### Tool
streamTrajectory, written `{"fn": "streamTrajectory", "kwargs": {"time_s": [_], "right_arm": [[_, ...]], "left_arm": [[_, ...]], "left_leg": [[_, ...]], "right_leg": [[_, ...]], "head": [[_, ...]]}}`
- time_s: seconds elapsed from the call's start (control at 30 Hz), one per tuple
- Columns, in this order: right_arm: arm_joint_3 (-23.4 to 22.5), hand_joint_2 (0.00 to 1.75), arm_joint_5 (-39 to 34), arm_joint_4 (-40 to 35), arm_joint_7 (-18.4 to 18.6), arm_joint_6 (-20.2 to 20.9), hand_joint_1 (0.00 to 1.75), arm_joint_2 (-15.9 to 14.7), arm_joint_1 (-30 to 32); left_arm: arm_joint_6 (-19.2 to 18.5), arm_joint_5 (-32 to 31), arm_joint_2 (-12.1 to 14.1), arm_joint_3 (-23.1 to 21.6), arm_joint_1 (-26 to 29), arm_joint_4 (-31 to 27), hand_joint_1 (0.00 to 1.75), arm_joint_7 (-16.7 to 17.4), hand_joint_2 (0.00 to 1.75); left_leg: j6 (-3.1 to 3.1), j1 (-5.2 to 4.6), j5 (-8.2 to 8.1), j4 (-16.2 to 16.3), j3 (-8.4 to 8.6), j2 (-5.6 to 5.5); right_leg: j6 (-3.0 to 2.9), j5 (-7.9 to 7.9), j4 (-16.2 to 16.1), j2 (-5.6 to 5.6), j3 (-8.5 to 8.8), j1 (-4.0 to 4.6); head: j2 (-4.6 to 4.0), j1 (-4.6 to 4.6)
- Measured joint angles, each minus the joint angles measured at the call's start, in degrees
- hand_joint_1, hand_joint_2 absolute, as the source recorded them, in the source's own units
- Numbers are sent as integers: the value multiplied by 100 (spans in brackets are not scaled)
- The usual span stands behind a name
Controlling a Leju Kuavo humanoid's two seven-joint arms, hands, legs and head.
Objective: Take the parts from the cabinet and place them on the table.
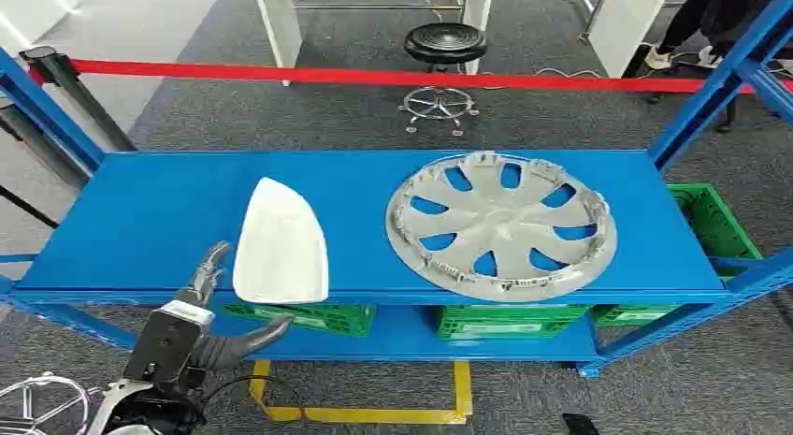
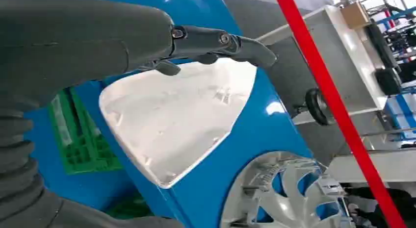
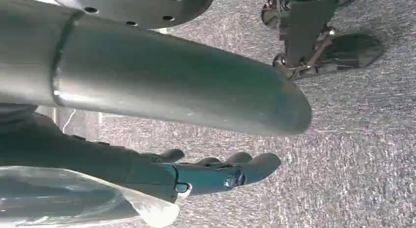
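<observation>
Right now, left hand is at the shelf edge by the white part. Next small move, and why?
Probably ease the left hand forward so its fingers reach over the near edge of the white part and the thumb comes under it. The hand is open and holds nothing, the part overhangs the blue shelf edge, and the wheel cover lies well aside.

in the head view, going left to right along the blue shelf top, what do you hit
left hand → white part → silver wheel cover → green crate just past the blue shelf
</observation>
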Motion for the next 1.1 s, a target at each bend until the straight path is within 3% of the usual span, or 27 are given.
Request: {"fn": "streamTrajectory", "kwargs": {"time_s": [0.6,0.73,1.1], "right_arm": [[-9,0,177,4,18,-18,0,-7,6],[-9,0,297,4,35,26,0,-7,-2],[11,0,536,4,138,155,0,-7,-84]], "left_arm": [[575,-72,-2,72,-3,667,0,409,175],[590,-498,4,173,-114,1004,0,518,175],[190,-1729,-42,623,-664,1784,0,601,175]], "left_leg": [[0,0,0,0,0,0],[0,0,0,0,1,0],[0,0,1,0,0,0]], "right_leg": [[0,0,0,0,0,0],[0,0,0,-1,0,0],[0,1,1,1,0,0]], "head": [[0,0],[0,2],[0,0]]}}
